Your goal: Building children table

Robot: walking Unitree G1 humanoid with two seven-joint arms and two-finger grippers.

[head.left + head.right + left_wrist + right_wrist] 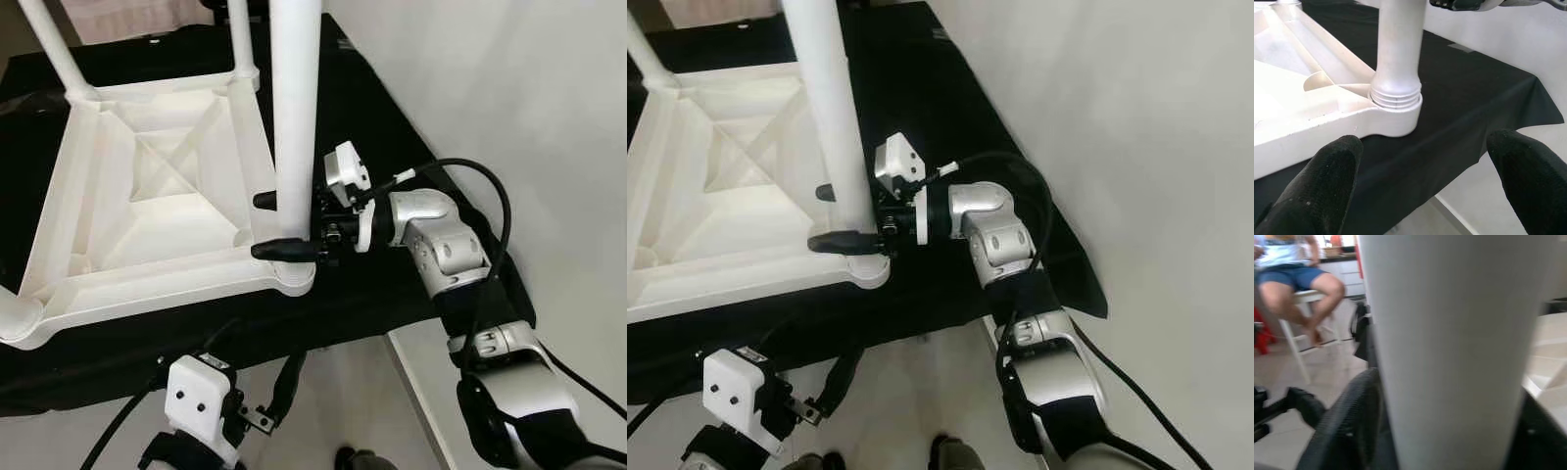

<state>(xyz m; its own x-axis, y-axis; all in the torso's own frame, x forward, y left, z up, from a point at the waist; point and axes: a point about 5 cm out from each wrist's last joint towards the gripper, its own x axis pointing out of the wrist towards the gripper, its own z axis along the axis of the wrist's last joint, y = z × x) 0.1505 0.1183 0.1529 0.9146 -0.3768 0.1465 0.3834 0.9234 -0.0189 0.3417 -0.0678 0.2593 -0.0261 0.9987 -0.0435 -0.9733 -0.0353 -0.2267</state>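
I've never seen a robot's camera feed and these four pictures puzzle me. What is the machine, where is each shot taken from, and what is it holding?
It is a two-armed humanoid robot. The two wide shots come from cameras in its head, looking down. The other two come from cameras on its wrists, looking along black fingers.

On a black cloth lies a white children's table top, upside down, with legs standing up from its corners. The right gripper is closed around the nearest leg, just above its corner socket. In its wrist view that leg is very close, with a seated person behind. The left gripper waits open, below the table edge, holding nothing.
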